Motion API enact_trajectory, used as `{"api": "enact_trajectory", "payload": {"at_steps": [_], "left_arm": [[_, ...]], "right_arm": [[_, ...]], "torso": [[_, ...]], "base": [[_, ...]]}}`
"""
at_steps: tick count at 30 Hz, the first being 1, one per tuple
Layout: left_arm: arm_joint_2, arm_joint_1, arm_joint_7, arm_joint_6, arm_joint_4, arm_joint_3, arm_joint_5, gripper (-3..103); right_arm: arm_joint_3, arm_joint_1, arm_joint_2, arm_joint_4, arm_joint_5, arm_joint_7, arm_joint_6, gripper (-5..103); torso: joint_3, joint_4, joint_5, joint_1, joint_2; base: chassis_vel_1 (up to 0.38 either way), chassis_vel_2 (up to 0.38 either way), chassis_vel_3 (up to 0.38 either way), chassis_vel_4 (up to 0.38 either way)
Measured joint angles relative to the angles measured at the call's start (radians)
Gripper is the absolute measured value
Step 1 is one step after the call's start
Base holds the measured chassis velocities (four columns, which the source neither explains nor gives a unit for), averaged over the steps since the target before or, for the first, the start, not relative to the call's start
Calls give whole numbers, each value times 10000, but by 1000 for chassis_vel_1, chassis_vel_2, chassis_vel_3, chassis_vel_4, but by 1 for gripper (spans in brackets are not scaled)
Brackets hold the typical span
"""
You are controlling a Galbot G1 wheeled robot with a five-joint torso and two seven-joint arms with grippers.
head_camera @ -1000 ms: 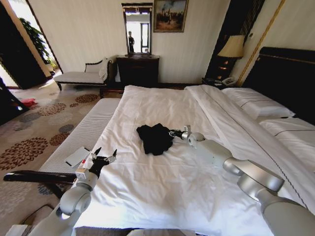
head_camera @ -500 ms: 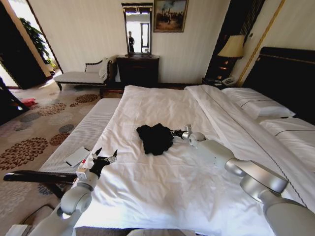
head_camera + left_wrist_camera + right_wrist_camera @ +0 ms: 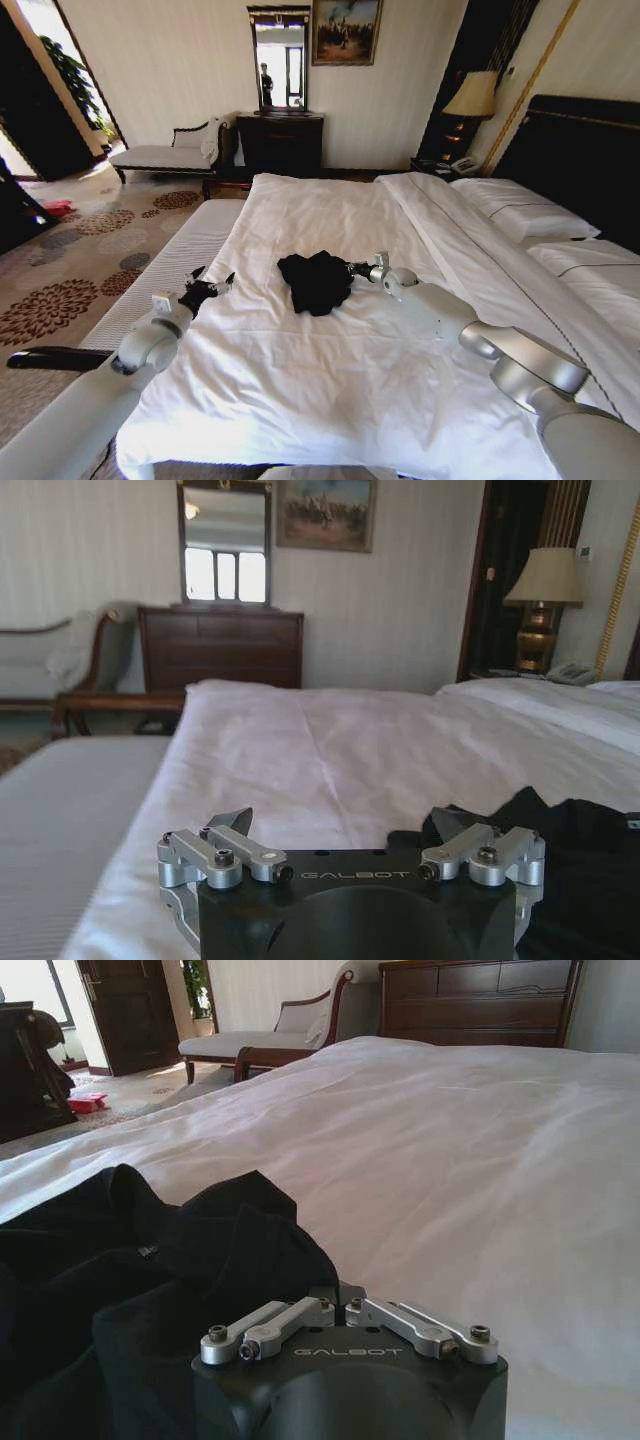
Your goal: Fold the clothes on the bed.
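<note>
Black T-shirt (image 3: 315,281), crumpled and unfolded, lies mid-mattress on the bed (image 3: 330,400). The right gripper (image 3: 355,270) sits at the shirt's edge nearest the pillows, fingers drawn together, apparently pinching a fold of cloth, though the contact itself is hidden. Compared with a second ago, it has barely moved. The left gripper (image 3: 210,285), fingers spread, has lifted from the bed's near left corner and advanced toward the shirt, now near but not touching. Two-handed grasp appears imminent; folding not begun.

Silver arms, black "GALBOT"-marked wrists
</note>
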Motion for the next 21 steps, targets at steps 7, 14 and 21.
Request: {"api": "enact_trajectory", "payload": {"at_steps": [7, 14, 21], "left_arm": [[-626, -2307, 425, 93, 1754, 2051, -822, 100], [-1852, -3795, 540, 93, 3375, 3359, -885, 100], [-2643, -4398, 639, 80, 4403, 4202, -657, 100]], "right_arm": [[21, -29, -122, 97, 24, 24, 0, 0], [33, -64, -123, 171, 56, 63, -11, 0], [36, -87, -67, 218, 53, 76, -18, 0]], "torso": [[-1, -3, 3, 1, 0], [-1, -2, 3, 1, -1], [-1, 0, 4, 0, 0]], "base": [[0, 0, 0, 0], [0, 0, 0, 0], [0, 0, 0, 0]]}}
